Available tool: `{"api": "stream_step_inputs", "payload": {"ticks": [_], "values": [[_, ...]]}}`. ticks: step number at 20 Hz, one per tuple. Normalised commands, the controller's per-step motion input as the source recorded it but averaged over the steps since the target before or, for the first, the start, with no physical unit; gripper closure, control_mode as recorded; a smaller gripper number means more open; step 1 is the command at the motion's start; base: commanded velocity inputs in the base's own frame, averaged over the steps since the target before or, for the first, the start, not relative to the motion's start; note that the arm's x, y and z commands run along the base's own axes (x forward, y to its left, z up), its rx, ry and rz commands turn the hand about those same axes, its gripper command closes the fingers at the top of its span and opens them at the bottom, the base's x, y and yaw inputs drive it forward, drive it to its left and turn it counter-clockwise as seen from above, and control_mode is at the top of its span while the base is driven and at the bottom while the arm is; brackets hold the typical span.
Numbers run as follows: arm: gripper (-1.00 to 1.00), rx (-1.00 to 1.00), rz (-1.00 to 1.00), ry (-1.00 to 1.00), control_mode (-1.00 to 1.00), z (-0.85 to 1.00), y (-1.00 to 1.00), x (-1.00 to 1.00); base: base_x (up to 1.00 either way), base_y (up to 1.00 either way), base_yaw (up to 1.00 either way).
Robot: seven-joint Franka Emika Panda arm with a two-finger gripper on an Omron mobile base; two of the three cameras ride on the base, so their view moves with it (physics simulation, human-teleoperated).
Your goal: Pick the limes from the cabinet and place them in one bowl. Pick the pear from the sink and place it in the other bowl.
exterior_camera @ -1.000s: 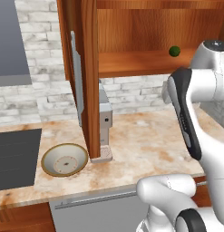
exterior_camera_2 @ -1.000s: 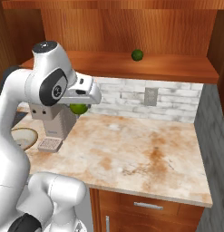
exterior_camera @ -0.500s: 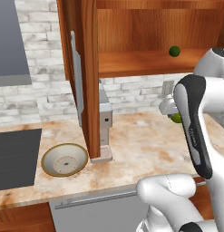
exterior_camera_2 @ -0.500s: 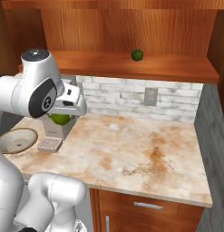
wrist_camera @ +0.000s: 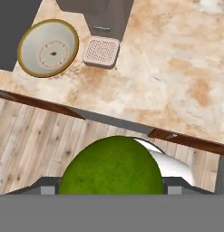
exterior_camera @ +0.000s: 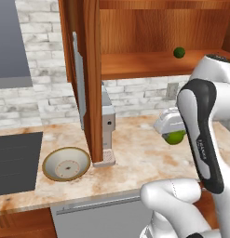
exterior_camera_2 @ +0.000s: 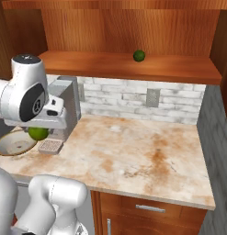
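Note:
My gripper (exterior_camera: 174,135) is shut on one of the limes (exterior_camera: 175,137), a round green fruit, held above the counter's right part. In the right base view the gripper (exterior_camera_2: 39,132) and held lime (exterior_camera_2: 37,133) hang just right of the one bowl (exterior_camera_2: 11,145), cream with a gold rim. The hand view has the lime (wrist_camera: 109,170) large at the bottom and the bowl (wrist_camera: 41,56) at top left, off to one side. Another lime (exterior_camera: 179,52) (exterior_camera_2: 139,56) rests on the cabinet (exterior_camera: 144,66) shelf. The pear, sink and other bowl are out of view.
A grey coffee machine (exterior_camera: 107,124) (exterior_camera_2: 69,104) with a drip tray (wrist_camera: 101,50) stands beside the bowl (exterior_camera: 45,165), behind the open cabinet door (exterior_camera: 88,79). A dark cooktop (exterior_camera: 14,162) lies left of the bowl. The counter's front edge runs below.
The arm has swung left and down, carrying the lime away from the cabinet shelf and over the counter toward the coffee machine and cream bowl. The jaws stay shut on the lime.

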Motion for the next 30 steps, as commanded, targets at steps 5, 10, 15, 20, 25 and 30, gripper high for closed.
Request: {"api": "stream_step_inputs", "payload": {"ticks": [5,10,15,20,25,30], "values": [[1.00,0.07,0.11,0.01,-1.00,-0.59,0.49,-0.15,0.00,0.00,0.00],[1.00,0.09,0.05,0.00,-1.00,-0.54,0.46,-0.01,0.00,0.00,0.00],[1.00,0.02,0.00,-0.01,-1.00,-0.42,0.47,0.03,0.00,0.00,0.00],[1.00,0.02,0.00,-0.04,-1.00,-0.18,0.39,0.22,0.00,0.00,0.00],[1.00,0.03,0.00,-0.09,-1.00,-0.03,0.41,0.25,0.00,0.00,0.00],[1.00,0.05,0.00,-0.08,-1.00,0.00,0.40,0.38,0.00,0.00,0.00]]}}
